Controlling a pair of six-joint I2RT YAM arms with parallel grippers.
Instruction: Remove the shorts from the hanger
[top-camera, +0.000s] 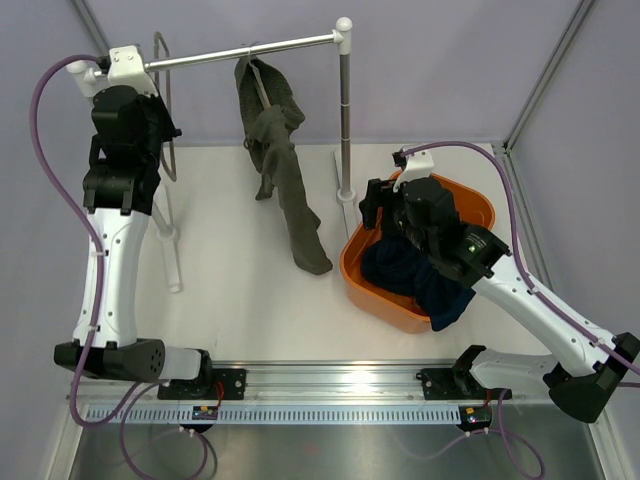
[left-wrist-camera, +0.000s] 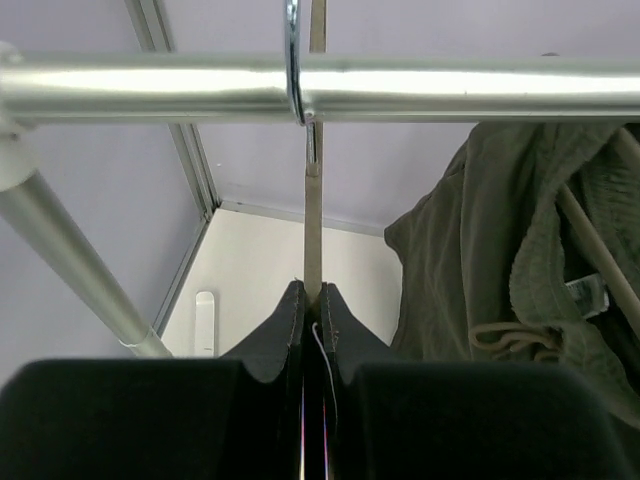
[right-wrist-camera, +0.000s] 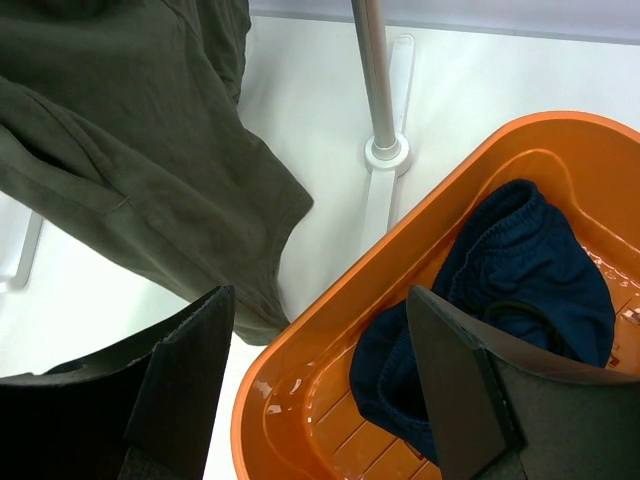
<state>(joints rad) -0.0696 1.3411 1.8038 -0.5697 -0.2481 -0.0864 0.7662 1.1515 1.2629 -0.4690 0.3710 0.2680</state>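
Pinching what looks like a separate hanger, the left gripper is leaving the shorts hanging unheld right of its fingers. The right gripper is gaping some way from their hem, so tugging risks sliding them along the rail.

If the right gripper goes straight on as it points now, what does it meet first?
The right gripper, open, would probably first meet the hanging shorts, beyond the rim of the orange basin; depth is unclear.
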